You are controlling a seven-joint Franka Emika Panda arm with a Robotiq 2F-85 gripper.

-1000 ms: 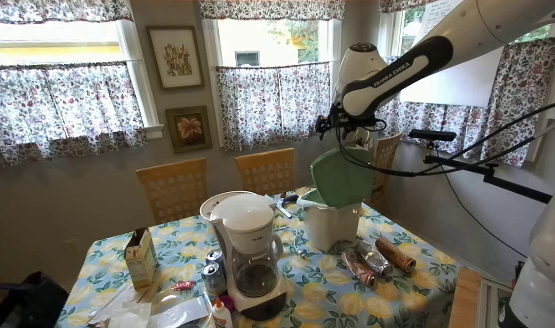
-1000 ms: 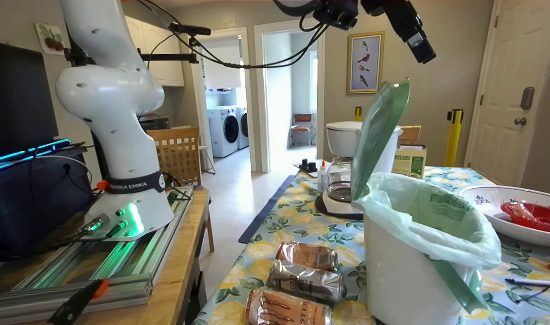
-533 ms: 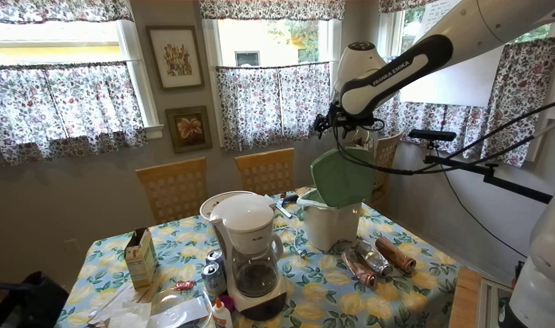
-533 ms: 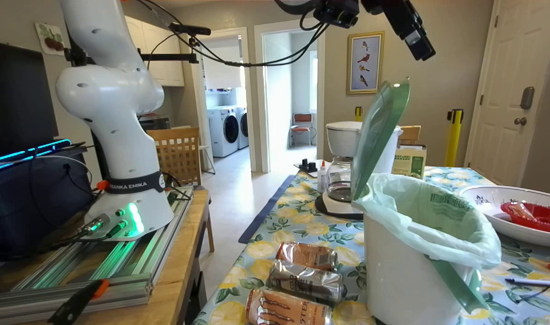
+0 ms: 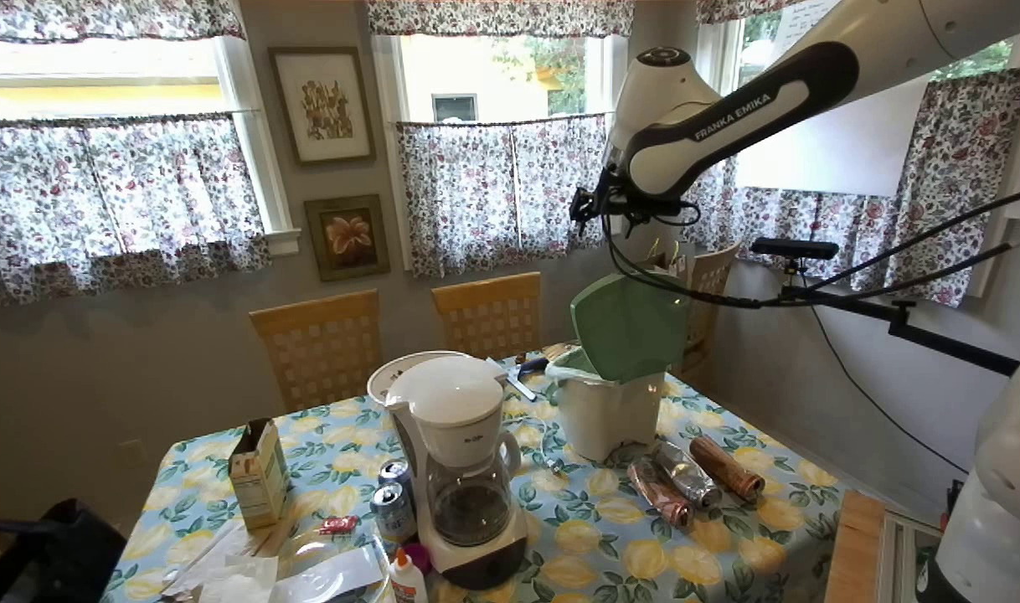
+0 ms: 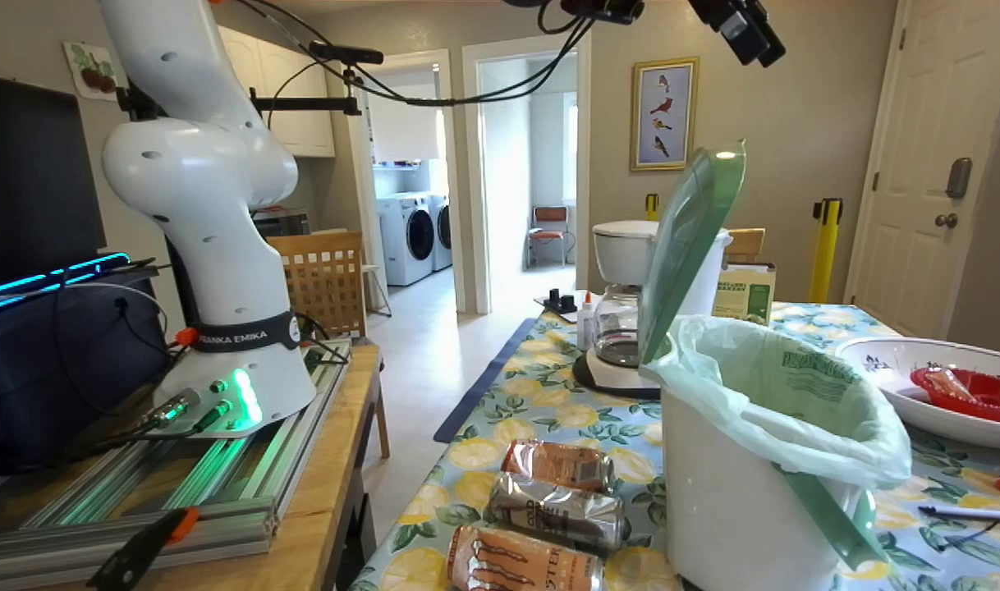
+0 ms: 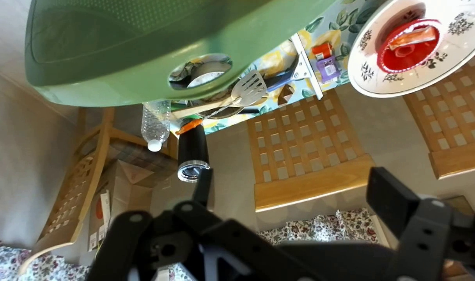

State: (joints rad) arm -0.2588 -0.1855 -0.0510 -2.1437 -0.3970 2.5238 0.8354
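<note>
The jaws hang high above the green lid [image 5: 631,331], released and spread wide, and nothing sits between them; in the wrist view a woven chair back [image 7: 315,181] shows past the gap. The lid is raised at a steep slant on the white bin [image 6: 738,492], whose mouth wears a pale green liner [image 6: 722,398]. It is the nearest thing to the jaws: below them in both exterior views, apart, its upper edge the closest part. Whether the jaws stand squarely over the bin's mouth I can't make out from here.

As I'd judge it, the step in hand is a free hover above the lid, with the lid up and no load. Any lowering from this height would call for steering wide of that upper edge, so the lid isn't knocked.

The bin stands near the end edge of the worktop [image 5: 577,536]. Toward the corner on the side of the arm's base [image 6: 237,377], two coppery cans [image 5: 728,469] lie with a silver can [image 5: 688,476] between them, well below the jaws. A slotted spatula [image 7: 250,89] and a wide patterned bowl [image 7: 364,84] show along the edge by that chair, while the coffee maker [image 5: 455,452] stands farther in from the bin's end.
</note>
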